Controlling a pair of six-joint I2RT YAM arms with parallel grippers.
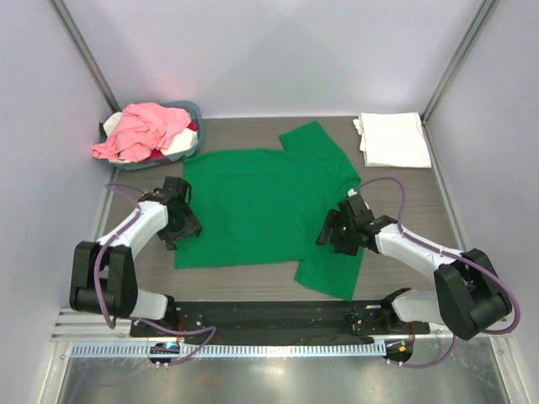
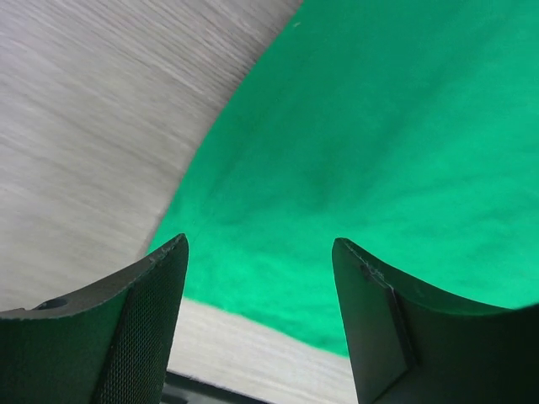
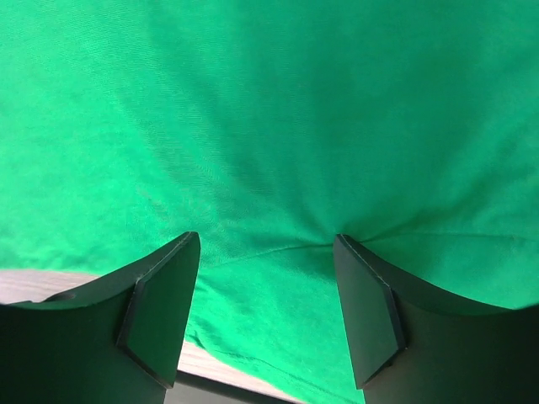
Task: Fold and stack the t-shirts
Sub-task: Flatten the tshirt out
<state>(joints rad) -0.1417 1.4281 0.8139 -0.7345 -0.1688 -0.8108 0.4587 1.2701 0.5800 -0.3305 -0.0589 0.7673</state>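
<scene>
Left pincer and right pincer are both standing released, grasping nothing. They are hovering low over opposite sides of the green t-shirt, which is lying spread flat on the table, not yet folded. One white t-shirt is lying folded at the far right. A pink t-shirt and others are waiting in the basket.

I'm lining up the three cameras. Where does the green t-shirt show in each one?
Top external: green t-shirt spread flat mid-table.
Left wrist: upper right, beyond the open left tool.
Right wrist: fills almost the whole frame.
Shared landmark: the shirt's edge against the wood-grain table.
</scene>
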